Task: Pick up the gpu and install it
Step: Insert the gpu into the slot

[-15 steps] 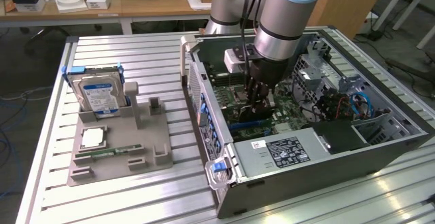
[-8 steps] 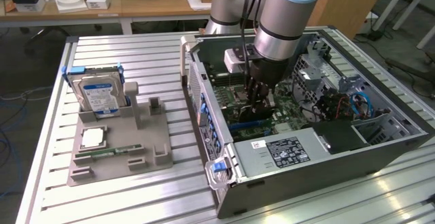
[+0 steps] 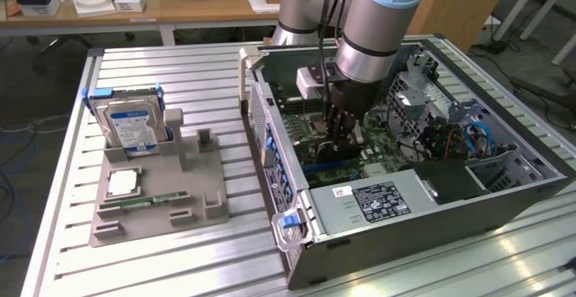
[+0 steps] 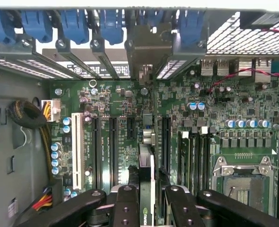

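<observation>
My gripper reaches down inside the open computer case, over the green motherboard. In the wrist view its black fingers are shut on the gpu, a thin black card seen edge-on between them. The card runs parallel to the motherboard's expansion slots. Its metal end bracket sits at the row of rear slot covers under the blue latches. Whether the card's lower edge is seated in a slot is hidden.
On the grey fixture at the exterior view's left stand a blue-labelled hard drive, a silver chip and a green memory stick. The power supply and cables crowd the case. The processor socket lies beside the gripper.
</observation>
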`<state>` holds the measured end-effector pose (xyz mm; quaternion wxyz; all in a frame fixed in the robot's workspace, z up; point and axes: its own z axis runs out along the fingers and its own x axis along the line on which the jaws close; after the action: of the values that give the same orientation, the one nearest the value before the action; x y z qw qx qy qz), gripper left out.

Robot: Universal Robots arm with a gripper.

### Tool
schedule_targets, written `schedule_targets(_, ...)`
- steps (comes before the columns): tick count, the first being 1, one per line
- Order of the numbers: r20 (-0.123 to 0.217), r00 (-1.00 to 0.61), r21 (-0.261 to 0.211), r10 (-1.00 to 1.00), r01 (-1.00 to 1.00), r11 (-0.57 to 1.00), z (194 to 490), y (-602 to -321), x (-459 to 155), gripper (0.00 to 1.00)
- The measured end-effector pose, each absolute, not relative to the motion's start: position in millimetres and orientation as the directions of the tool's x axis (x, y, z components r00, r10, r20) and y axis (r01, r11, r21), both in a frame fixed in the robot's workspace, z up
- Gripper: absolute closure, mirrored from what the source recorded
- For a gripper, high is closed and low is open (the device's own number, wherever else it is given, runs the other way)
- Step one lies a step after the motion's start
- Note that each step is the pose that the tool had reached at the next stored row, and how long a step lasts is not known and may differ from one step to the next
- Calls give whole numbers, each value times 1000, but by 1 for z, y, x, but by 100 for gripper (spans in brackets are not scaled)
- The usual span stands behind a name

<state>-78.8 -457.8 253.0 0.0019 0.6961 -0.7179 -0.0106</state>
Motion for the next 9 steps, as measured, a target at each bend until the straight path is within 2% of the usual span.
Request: schedule_targets(9,-12,-31,18,-999,-999,31,251,-458,-79,74)
